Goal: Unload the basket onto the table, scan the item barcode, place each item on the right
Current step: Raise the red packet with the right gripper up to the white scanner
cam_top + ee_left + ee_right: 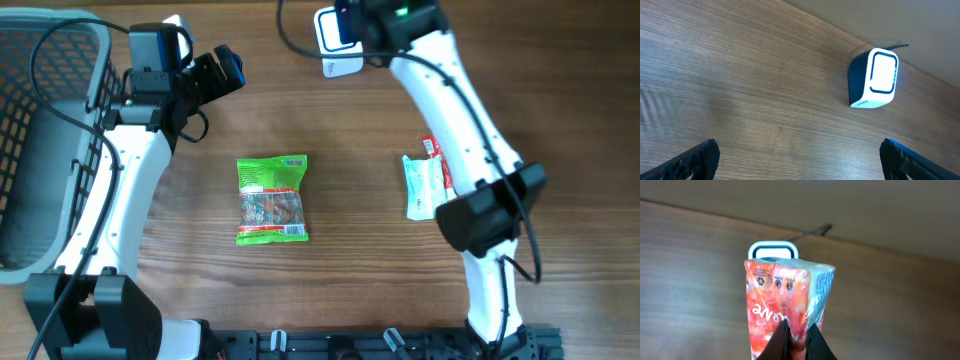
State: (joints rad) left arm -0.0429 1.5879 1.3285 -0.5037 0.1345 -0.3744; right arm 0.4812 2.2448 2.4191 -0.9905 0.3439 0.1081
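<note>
Holding a red-orange packet (pixel 785 300) at frame centre, just before the barcode scanner (pixel 774 247), the right hand (pixel 797 342) pinches it tight; the scan seems underway, unconfirmed. The left hand (pixel 800 160) gapes empty.

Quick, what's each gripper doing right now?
Left gripper: open, holding nothing.
Right gripper: closed on the red packet, in front of the scanner.

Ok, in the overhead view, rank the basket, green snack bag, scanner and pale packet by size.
Largest: basket, cut off by the frame.
Then green snack bag.
Then scanner and pale packet, alike; the right arm hides part of each.
</note>
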